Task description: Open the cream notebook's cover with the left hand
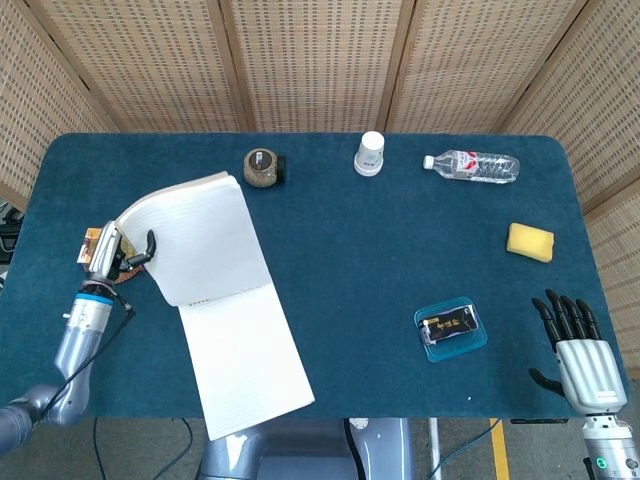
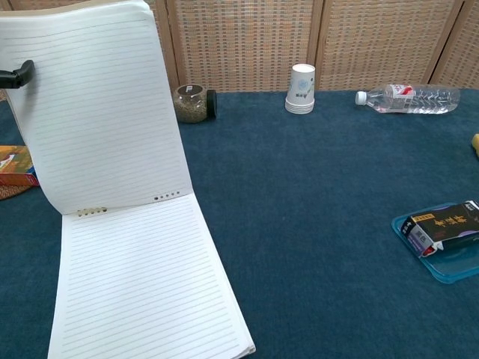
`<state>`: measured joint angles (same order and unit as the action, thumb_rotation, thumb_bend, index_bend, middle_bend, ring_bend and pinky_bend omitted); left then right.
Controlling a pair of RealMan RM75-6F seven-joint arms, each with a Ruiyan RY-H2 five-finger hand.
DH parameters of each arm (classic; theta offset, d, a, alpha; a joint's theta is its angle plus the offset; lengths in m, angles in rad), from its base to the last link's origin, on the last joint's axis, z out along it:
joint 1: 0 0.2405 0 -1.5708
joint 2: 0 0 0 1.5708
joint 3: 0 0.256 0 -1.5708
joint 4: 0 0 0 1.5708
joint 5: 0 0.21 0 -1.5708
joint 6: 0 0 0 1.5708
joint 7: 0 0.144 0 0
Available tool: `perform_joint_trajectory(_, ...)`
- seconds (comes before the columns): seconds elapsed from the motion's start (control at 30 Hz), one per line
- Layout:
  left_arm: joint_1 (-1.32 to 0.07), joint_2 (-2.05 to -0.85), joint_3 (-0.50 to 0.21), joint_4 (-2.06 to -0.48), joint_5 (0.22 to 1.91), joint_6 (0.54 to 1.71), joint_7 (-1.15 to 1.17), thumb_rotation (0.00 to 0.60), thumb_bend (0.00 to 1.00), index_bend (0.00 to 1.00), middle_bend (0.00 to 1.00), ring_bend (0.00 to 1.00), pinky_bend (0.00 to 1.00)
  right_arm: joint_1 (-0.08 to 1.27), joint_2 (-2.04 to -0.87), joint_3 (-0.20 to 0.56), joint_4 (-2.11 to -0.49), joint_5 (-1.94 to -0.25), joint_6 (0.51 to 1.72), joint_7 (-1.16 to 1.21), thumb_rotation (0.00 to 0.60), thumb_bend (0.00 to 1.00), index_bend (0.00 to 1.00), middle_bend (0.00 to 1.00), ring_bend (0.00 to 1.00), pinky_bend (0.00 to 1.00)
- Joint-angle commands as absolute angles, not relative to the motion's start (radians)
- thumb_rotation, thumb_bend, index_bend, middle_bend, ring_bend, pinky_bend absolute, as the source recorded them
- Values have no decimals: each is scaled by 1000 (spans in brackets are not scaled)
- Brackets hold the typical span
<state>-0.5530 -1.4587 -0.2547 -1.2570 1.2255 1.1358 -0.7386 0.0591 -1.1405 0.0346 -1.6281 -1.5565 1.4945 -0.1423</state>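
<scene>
The cream notebook [image 1: 245, 360] lies open at the front left of the table, its lined page [image 2: 142, 284] facing up. Its cover [image 1: 200, 240] stands raised and leans back to the left, lined inner side [image 2: 97, 112] towards the chest camera. My left hand [image 1: 108, 250] grips the cover's far left edge; in the chest view only its thumb [image 2: 16, 73] shows over the sheet. My right hand [image 1: 578, 345] rests at the front right edge with its fingers spread, holding nothing, far from the notebook.
An orange box [image 2: 13, 166] on a coaster sits just left of the notebook, beside my left hand. Along the back stand a jar [image 1: 262, 167], a paper cup [image 1: 370, 153] and a lying water bottle [image 1: 470, 165]. On the right are a yellow sponge [image 1: 529, 241] and a blue tray [image 1: 450, 330].
</scene>
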Motion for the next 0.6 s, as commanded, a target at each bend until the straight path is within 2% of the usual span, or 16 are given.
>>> perform_joint_trajectory(0.03, -601, -1492, -331, -1156, 1119, 1014, -777, 600, 494, 463, 384, 250, 155, 61, -1143, 37, -1628, -1551, 1491, -148, 600, 0, 38, 0, 0, 0)
perform_joint_trajectory(0.07, -608, -1499, -339, -1136, 1106, 998, -772, 600, 308, 235, 195, 117, 64, 61, -1144, 37, -1628, -1549, 1489, -150, 600, 0, 38, 0, 0, 0)
perform_joint_trajectory(0.1, -616, -1504, -337, -1117, 1098, 972, -764, 600, 140, 63, 45, 19, 7, 62, -1145, 37, -1628, -1548, 1488, -152, 600, 0, 38, 0, 0, 0)
perform_joint_trajectory(0.13, -622, -1503, -331, -1108, 1098, 943, -760, 600, 68, 8, 2, 0, 0, 62, -1146, 38, -1627, -1546, 1487, -154, 600, 0, 38, 0, 0, 0)
perform_joint_trajectory(0.17, -626, -1500, -328, -1101, 1097, 921, -760, 600, 13, 0, 0, 0, 0, 63, -1146, 38, -1627, -1545, 1487, -156, 600, 0, 38, 0, 0, 0)
perform_joint_trajectory(0.2, -628, -1504, -338, -1087, 1086, 915, -765, 600, 0, 0, 0, 0, 0, 63, -1147, 38, -1627, -1544, 1485, -157, 600, 0, 38, 0, 0, 0)
perform_joint_trajectory(0.37, -613, -1529, -362, -1043, 1102, 980, -783, 600, 0, 0, 0, 0, 0, 62, -1147, 36, -1628, -1547, 1487, -155, 600, 0, 38, 0, 0, 0)
perform_joint_trajectory(0.6, -564, -1480, -379, -1076, 1127, 1081, -758, 600, 0, 0, 0, 0, 0, 59, -1142, 30, -1631, -1560, 1494, -146, 600, 0, 39, 0, 0, 0)
